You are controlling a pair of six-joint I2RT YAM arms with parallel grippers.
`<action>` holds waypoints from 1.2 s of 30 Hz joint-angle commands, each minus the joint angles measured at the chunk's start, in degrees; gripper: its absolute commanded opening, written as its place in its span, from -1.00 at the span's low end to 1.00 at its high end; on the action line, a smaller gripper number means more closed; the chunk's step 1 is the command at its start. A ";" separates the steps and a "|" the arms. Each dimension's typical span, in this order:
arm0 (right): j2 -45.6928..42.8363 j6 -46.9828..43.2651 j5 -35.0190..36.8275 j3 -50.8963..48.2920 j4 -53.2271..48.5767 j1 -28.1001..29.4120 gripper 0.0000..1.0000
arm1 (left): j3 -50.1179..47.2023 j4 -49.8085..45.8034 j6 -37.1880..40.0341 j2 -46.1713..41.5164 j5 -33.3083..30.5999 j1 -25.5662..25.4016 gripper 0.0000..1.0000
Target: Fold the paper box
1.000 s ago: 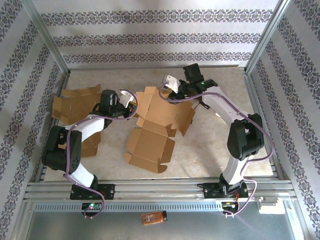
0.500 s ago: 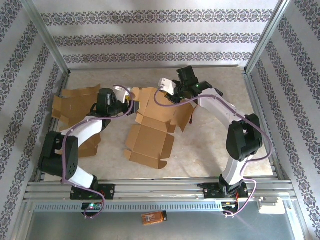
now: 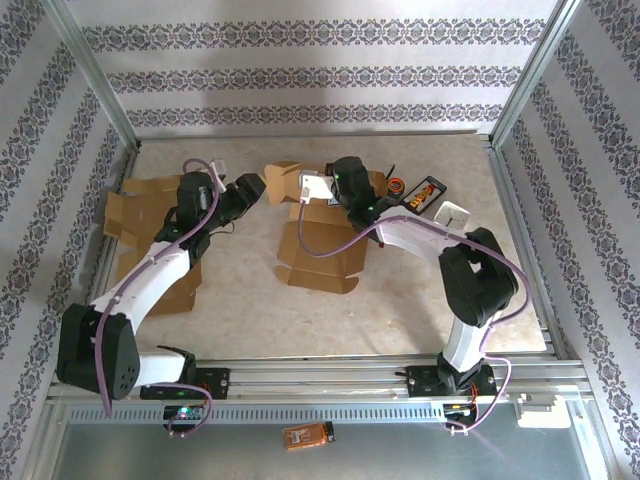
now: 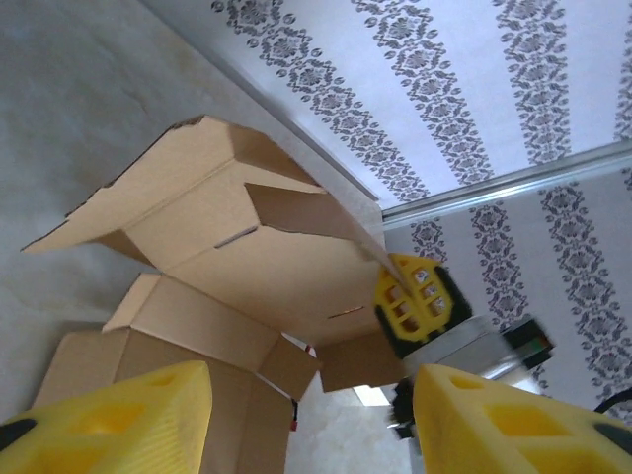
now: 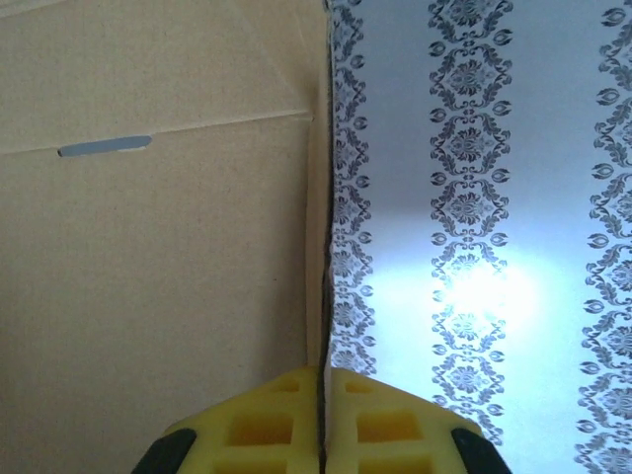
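I see the brown cardboard paper box (image 3: 322, 240) lying just above the middle of the top view on the beige table (image 3: 420, 300). It is half formed: the base panel lies flat, the side walls are creased up, and the far flap (image 3: 284, 180) is lifted toward the upper centre. My right gripper (image 5: 322, 380) has its yellow pads (image 5: 267, 425) pinched tight on a cardboard edge, with the arm reaching in from the lower right and bending left. My left gripper (image 4: 311, 420) hangs just left of the flap, its yellow fingers (image 4: 109, 415) spread with nothing between them and its arm stretched up from the lower left.
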 commanded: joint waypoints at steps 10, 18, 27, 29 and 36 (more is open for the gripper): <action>3.27 -4.43 2.88 -4.49 15.10 1.47 -0.90 | 15.74 11.31 -8.13 24.72 7.23 0.45 -0.30; 2.99 -2.15 1.99 -4.78 13.63 1.53 -0.86 | 17.73 17.98 -10.73 32.34 10.98 -0.58 -0.55; 4.41 -0.32 2.69 -4.66 13.88 1.92 -0.84 | 16.47 27.36 -15.57 36.79 11.28 -5.51 -0.63; 4.58 -0.36 2.75 -4.69 13.92 1.90 -0.83 | 16.93 26.65 -14.43 36.65 11.67 -6.48 -0.63; 3.64 0.09 2.78 -4.90 14.03 1.67 -0.82 | 11.66 16.66 2.22 27.67 4.06 -5.05 -0.39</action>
